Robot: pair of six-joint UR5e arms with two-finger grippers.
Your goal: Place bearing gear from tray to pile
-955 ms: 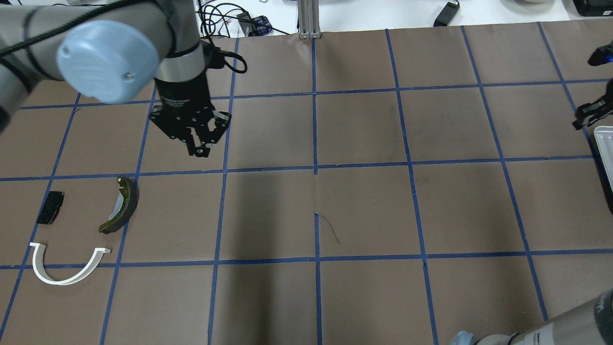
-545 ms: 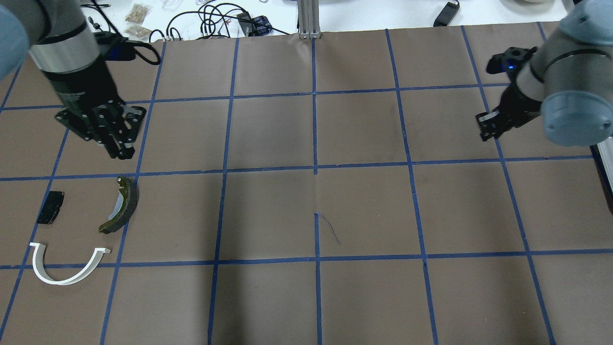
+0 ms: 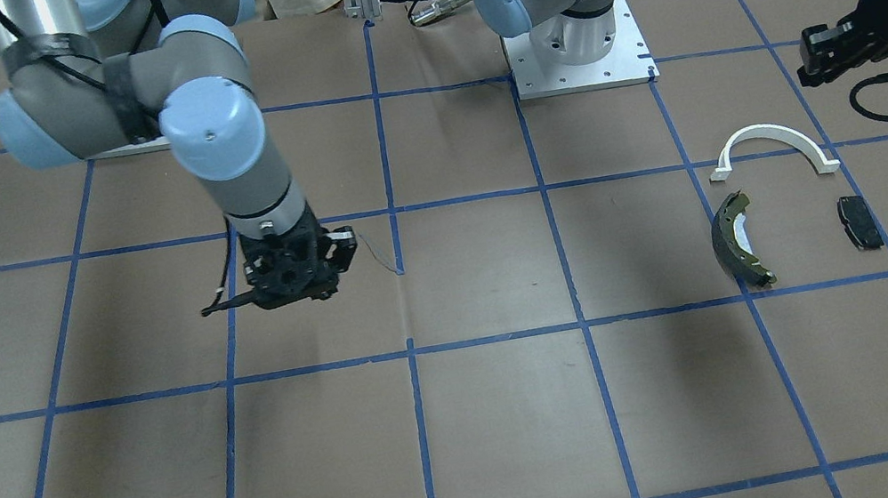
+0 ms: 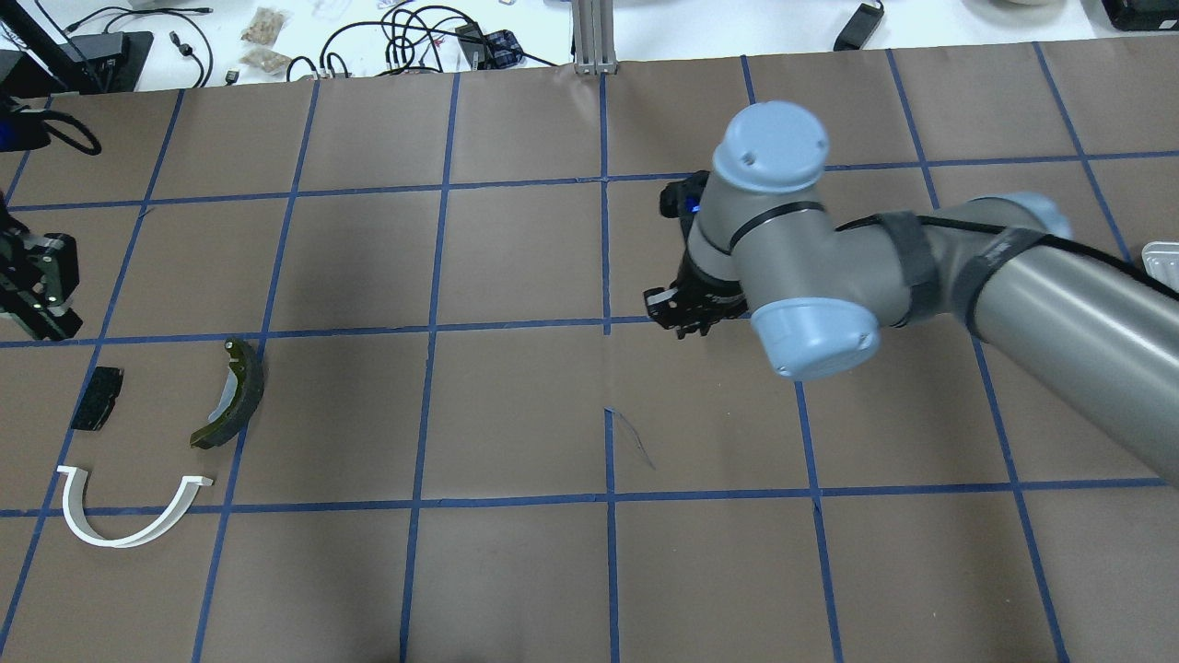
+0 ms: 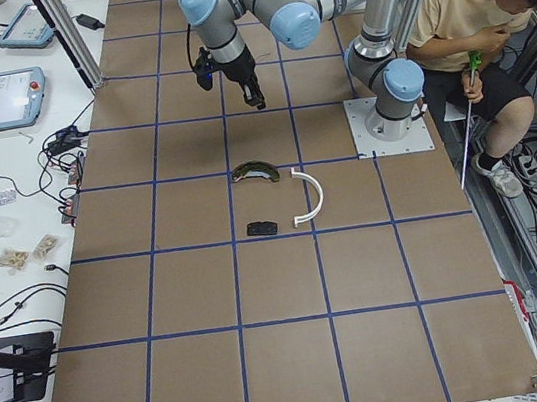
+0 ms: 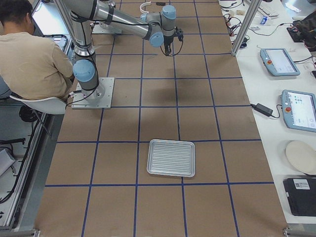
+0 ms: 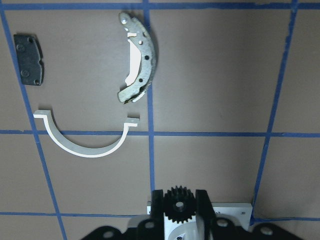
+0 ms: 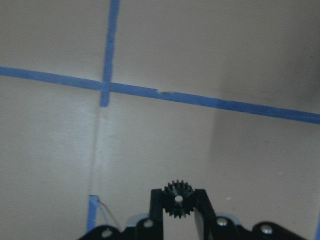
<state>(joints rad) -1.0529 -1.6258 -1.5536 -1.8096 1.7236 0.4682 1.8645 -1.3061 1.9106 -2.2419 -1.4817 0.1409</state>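
One bearing gear (image 8: 178, 199) pinched between right gripper (image 8: 178, 196) fingertips (image 8: 156, 202); left gripper (image 7: 176, 196) pinches second gear (image 7: 175, 203)

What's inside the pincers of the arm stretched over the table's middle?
A small black bearing gear sits clamped between the right tool's fingers. Its top teeth and centre hole show; the fingers cover its sides.

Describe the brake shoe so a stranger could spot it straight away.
On the blue-gridded brown table, three loose parts lie at the robot's left end. The brake shoe is the thick olive-and-dark crescent; its neighbours are a thin white arch and a small flat black pad.
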